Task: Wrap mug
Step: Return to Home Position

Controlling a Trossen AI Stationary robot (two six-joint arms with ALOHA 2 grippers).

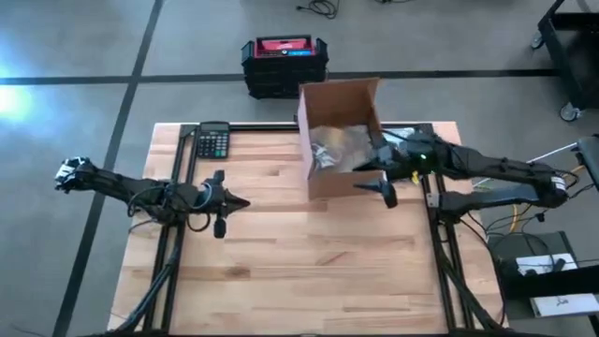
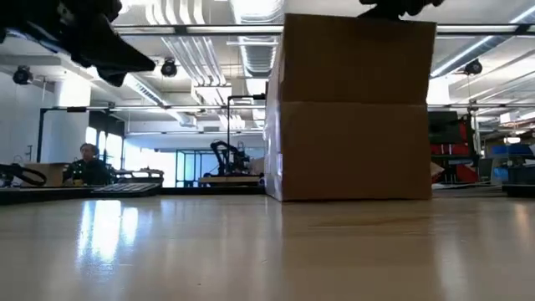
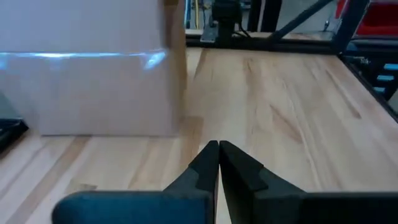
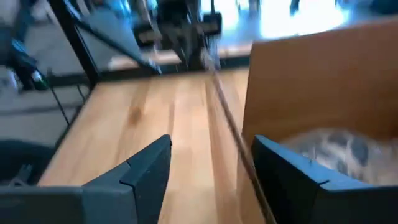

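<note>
Dark arms [image 1: 122, 184], tapering, perhaps blue-grey tools [image 3: 219, 148] [image 4: 211, 143]

Overhead and table-level cameras both take in the cardboard box [image 2: 359, 125].

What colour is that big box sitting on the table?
Plain brown cardboard; the box shows best in the low view.

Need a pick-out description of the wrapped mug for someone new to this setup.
On the wooden table, an open brown cardboard box stands beside the right hand. Inside lies a pale, crinkly bubble-wrap bundle, the only thing in the box; the black calculator sits outside, to its left.
</note>
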